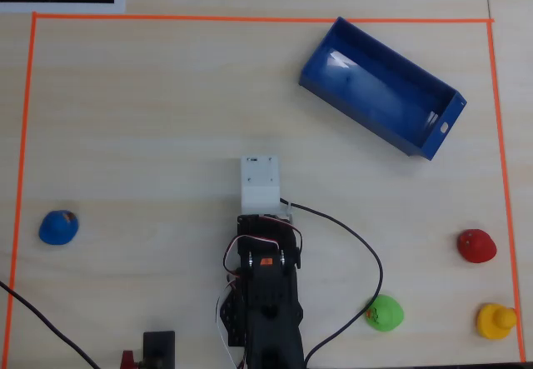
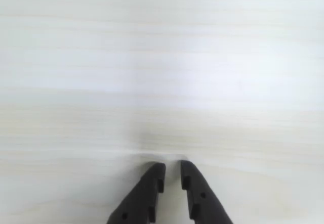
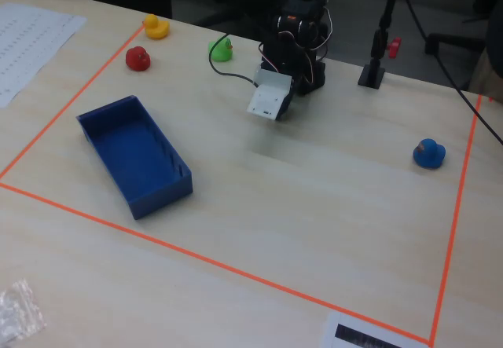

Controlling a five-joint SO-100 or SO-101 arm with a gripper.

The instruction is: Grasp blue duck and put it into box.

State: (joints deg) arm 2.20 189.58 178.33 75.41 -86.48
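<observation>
Arm (image 1: 266, 286) folded low over the desk (image 1: 150, 136), fingers (image 2: 152, 181) nearly closed, holding nothing; duck (image 1: 58, 227) far left overhead, box (image 1: 379, 86) upper right, clear between.

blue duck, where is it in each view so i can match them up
Overhead view: the blue duck sits at the far left, just inside the orange tape.
Wrist view: not in it; only bare table and the claw tips show.
Fixed view: the blue duck is at the right, near the tape's right side.
Shared landmark: the box, across the table from the duck in the overhead and fixed views.
</observation>
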